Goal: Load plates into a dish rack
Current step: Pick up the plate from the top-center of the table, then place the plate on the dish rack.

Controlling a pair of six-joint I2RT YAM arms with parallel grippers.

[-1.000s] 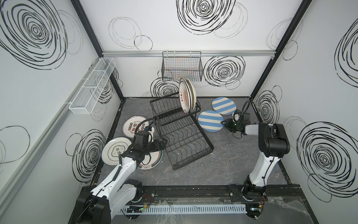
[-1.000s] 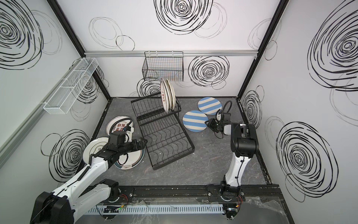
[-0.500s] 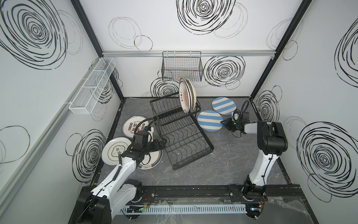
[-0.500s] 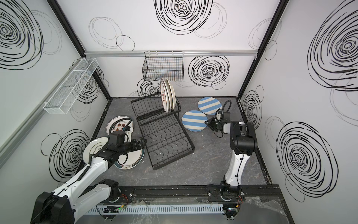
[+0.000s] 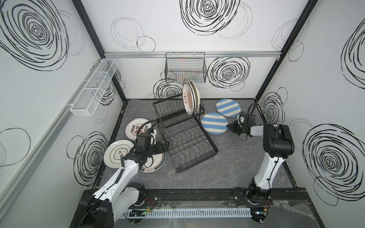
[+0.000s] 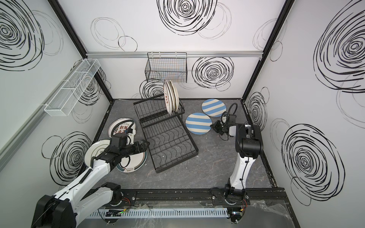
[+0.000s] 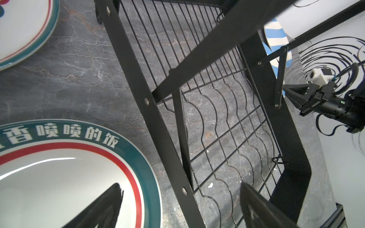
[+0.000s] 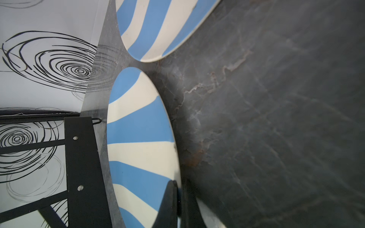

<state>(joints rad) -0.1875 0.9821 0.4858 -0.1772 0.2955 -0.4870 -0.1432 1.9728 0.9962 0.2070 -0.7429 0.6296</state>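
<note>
- Right gripper (image 8: 178, 189) is clamped tight on the rim of the near striped plate (image 5: 214, 123), with a finger on each face; in a top view it grips at that plate's right edge.
- Near striped plate lies just right of the rack (image 5: 185, 138). It is not lifted off the table (image 5: 227, 167).
- Far striped plate (image 5: 228, 107) lies just beyond it, toward the far right corner.
- Left gripper (image 7: 180, 185) is spread wide and holds nothing. One finger hangs over the teal plate (image 7: 59, 177), the other over the rack's lower tray.
- Teal plate lies flat at the rack's near left side, partly under the left arm.
- White plate (image 5: 114, 156) lies left of it, near the left wall.
- Lettered plate (image 5: 134, 128) lies flat farther back, left of the rack.
- Three racked plates (image 5: 189, 98) stand on edge at the right end of the raised basket.
- Rack sits slantwise in mid-table.
</note>
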